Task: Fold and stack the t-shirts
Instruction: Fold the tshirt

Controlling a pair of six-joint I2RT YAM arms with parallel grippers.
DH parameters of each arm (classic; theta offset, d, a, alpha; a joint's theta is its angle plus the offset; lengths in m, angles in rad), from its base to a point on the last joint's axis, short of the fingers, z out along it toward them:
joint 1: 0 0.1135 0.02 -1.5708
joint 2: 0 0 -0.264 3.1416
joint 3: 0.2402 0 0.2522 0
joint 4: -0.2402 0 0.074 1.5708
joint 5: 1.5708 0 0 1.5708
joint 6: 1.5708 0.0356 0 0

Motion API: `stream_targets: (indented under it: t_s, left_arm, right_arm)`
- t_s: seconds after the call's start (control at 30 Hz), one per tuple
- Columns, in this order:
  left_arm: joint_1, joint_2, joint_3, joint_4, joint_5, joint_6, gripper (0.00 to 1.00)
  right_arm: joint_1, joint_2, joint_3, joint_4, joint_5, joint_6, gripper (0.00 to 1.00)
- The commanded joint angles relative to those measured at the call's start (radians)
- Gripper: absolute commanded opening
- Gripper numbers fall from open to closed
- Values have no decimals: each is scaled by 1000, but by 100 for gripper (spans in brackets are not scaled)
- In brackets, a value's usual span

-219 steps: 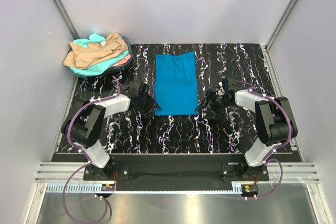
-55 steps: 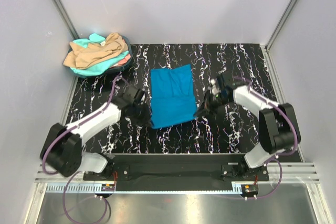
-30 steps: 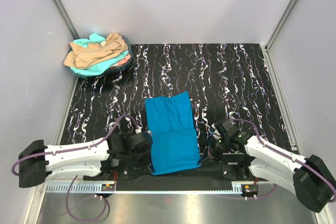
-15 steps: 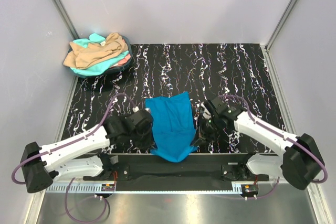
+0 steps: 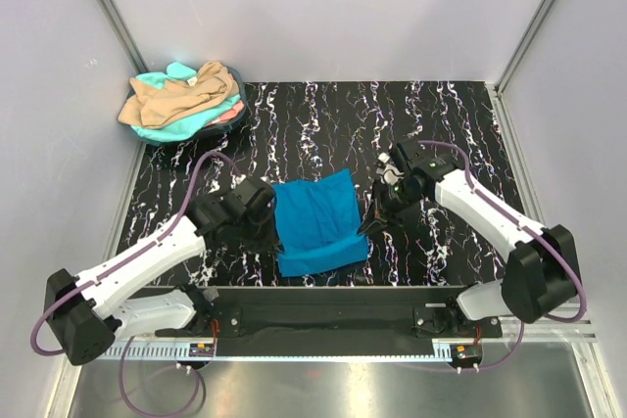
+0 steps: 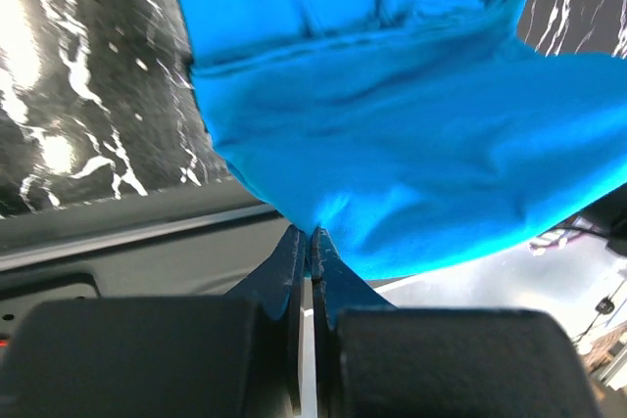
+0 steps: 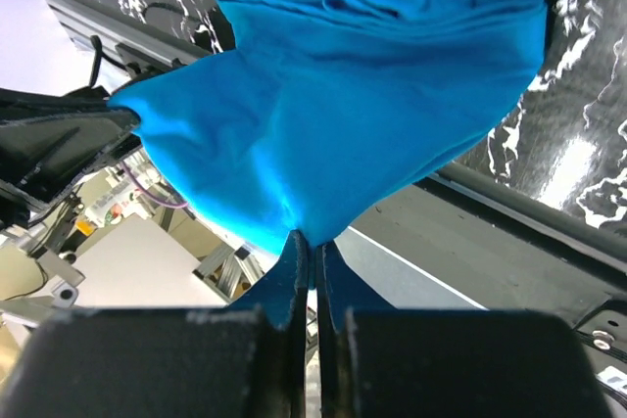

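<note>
Blue t-shirt [image 5: 315,217] near the front edge of the desk [image 5: 441,134], left gripper [image 5: 266,230] and right gripper [image 5: 370,222] each pinching a near corner, dark basket [image 5: 192,140] at far-left corner heaped with tan t-shirt [image 5: 181,93], mint t-shirt [image 5: 162,130], coral t-shirt [image 5: 231,113].

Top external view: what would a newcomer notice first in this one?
The bright blue t-shirt stands out against the black marbled table, at the near middle, with its near edge lifted. The left tool and right tool are each shut on a near corner of it. A crumpled pile of shirts, tan, mint and coral, sits at the far left corner.
</note>
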Motion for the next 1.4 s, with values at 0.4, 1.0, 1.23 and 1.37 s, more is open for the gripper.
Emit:
stream_targets:
  t_s: [0.4, 1.0, 1.23, 1.37]
  left_arm:
    - [209, 44, 153, 8, 33, 163, 0]
    - [352, 156, 206, 103, 97, 249, 0]
    - [425, 263, 251, 176, 137, 291, 0]
    - [467, 392, 285, 230, 151, 341, 0]
  right_arm:
    - [-53, 144, 181, 18, -173, -52, 0]
    - [-139, 339, 393, 14, -224, -90, 0]
    - [-161, 460, 460, 84, -247, -52, 0]
    - [-178, 581, 529, 135, -245, -67, 0]
